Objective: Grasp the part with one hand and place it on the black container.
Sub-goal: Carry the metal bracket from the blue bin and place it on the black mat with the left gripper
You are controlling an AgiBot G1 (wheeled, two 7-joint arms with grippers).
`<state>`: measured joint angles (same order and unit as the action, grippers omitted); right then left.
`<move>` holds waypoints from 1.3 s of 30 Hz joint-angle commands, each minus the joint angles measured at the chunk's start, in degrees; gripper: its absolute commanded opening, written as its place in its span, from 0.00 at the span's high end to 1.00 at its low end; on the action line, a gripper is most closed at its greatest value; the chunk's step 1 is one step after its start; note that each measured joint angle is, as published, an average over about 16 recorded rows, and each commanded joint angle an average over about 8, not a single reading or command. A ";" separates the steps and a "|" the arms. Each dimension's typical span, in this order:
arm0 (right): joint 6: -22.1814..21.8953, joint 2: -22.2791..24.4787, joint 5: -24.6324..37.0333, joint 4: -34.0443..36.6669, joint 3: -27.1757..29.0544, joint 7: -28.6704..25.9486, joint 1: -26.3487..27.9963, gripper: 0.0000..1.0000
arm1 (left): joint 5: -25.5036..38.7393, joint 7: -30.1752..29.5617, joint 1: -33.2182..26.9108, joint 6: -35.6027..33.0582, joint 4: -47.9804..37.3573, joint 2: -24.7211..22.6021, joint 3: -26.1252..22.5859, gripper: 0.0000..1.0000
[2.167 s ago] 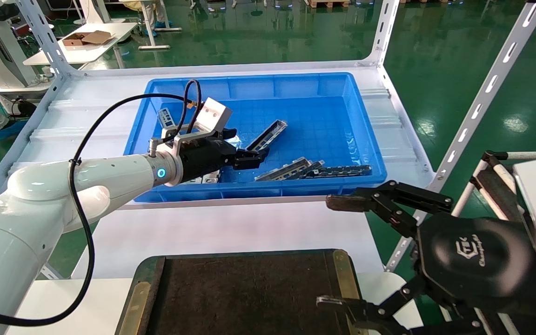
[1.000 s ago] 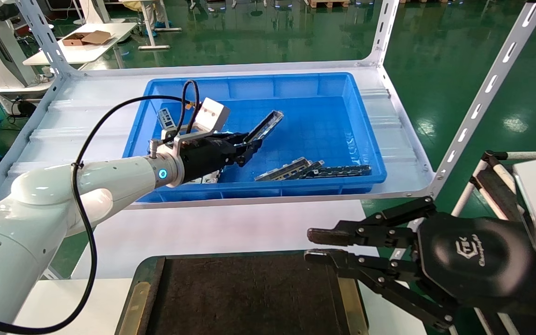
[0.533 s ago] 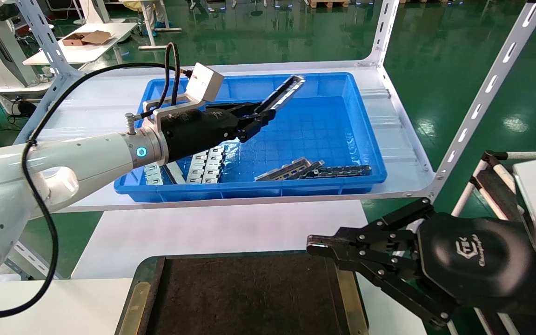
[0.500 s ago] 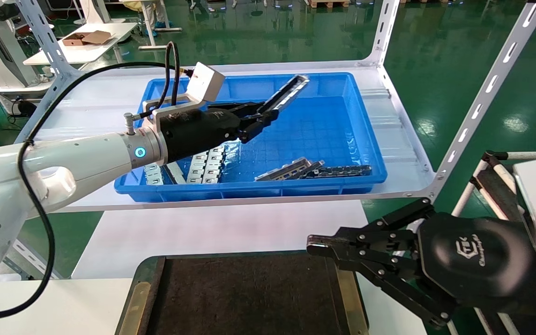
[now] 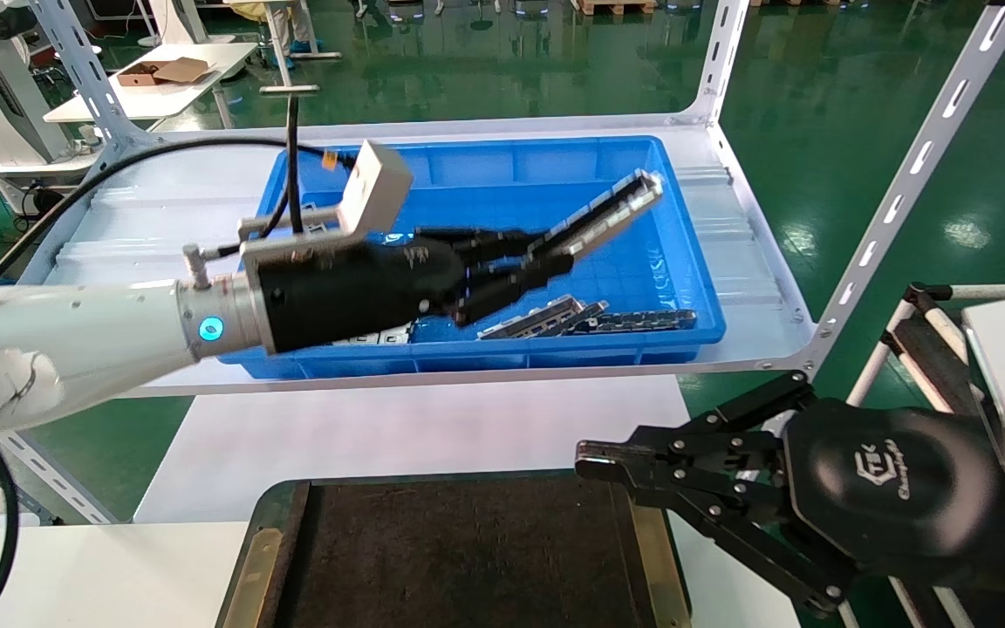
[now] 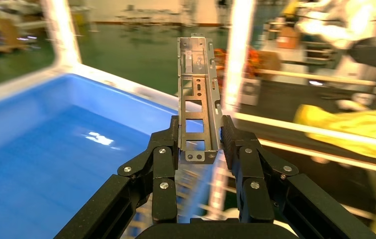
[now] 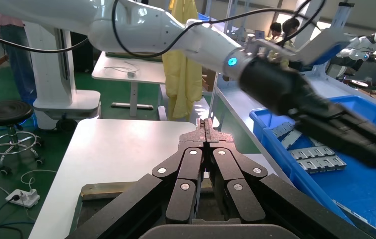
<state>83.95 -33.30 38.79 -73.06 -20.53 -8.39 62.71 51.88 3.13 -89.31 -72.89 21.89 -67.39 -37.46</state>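
Note:
My left gripper (image 5: 529, 262) is shut on the part (image 5: 600, 218), a slim grey metal trough-like bar with rectangular cut-outs, and holds it in the air above the blue bin (image 5: 686, 253). In the left wrist view the part (image 6: 198, 94) stands out straight between the two black fingers (image 6: 164, 149), clamped by its side rims. The black container (image 5: 459, 558), a shallow dark tray with brass side strips, lies at the near edge of the table. My right gripper (image 5: 585, 455) is shut and empty, hovering over the tray's right strip; it also shows in the right wrist view (image 7: 206, 127).
More grey bars (image 5: 585, 318) lie along the bin's front wall, and flat silver plates (image 5: 380, 334) lie partly hidden under my left arm. White slotted shelf posts (image 5: 904, 183) rise to the right of the bin. A white table top (image 5: 415, 427) lies between bin and tray.
My left gripper closed on the part, lifted it out of the bin and has swung it to the right and nearer. My right gripper shut and stayed over the tray's right edge.

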 commanded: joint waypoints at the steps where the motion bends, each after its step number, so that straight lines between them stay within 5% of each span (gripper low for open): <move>1: 0.00 0.00 0.00 0.00 0.00 0.00 0.00 1.00 | -0.19 -0.85 1.07 -2.27 1.73 1.06 -0.15 1.00; 8: 0.00 0.00 -0.01 0.00 -0.01 0.00 0.00 1.00 | -1.40 -5.56 10.79 -2.59 14.51 5.36 -0.63 1.00; 15: -0.01 0.01 -0.01 0.00 -0.01 0.01 0.00 1.00 | -1.72 -11.75 23.79 4.66 29.82 9.64 -1.60 1.00; 27: -0.01 0.01 -0.02 0.00 -0.02 0.01 0.01 1.00 | 4.12 -21.79 45.41 35.87 49.23 12.09 -4.52 1.00; 39: -0.01 0.01 -0.02 0.00 -0.03 0.02 0.01 1.00 | 10.72 -30.15 51.65 61.46 51.65 4.89 -10.38 1.00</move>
<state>83.94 -33.29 38.77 -73.06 -20.56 -8.37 62.72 61.89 -26.96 -37.86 -11.75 73.09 -62.56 -47.72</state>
